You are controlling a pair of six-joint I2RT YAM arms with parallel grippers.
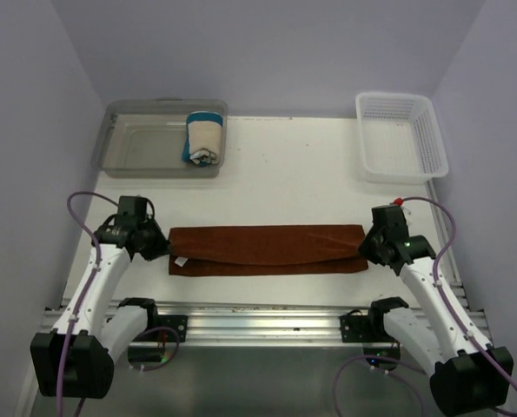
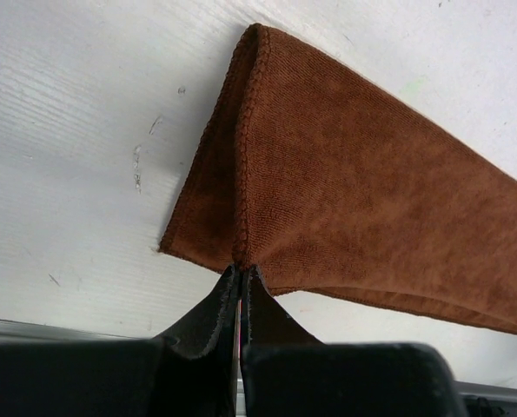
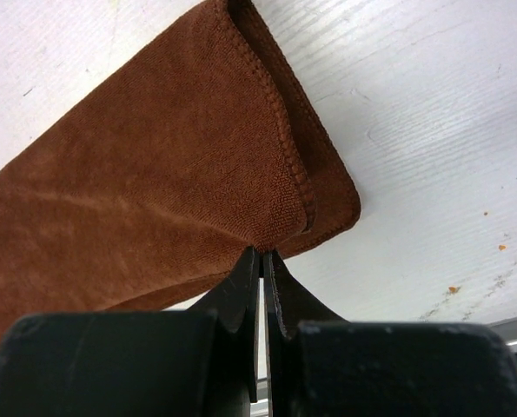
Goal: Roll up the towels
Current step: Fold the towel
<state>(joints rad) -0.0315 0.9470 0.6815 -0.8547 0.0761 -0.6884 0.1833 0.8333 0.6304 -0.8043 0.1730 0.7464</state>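
Note:
A rust-brown towel (image 1: 267,248) lies folded into a long strip across the near part of the table. My left gripper (image 1: 160,247) is shut on the strip's left end, pinching the stitched edge (image 2: 241,252) between its tips. At the other end my right gripper (image 1: 367,245) is shut on the folded corner (image 3: 275,234). The brown cloth (image 2: 354,191) spreads away from each pair of fingers (image 3: 245,287). A cream towel with blue edges (image 1: 203,139) sits rolled inside the clear plastic bin.
The clear plastic bin (image 1: 145,143) stands at the back left. A white mesh basket (image 1: 401,135) stands at the back right. A metal rail (image 1: 258,321) runs along the table's near edge between the arm bases.

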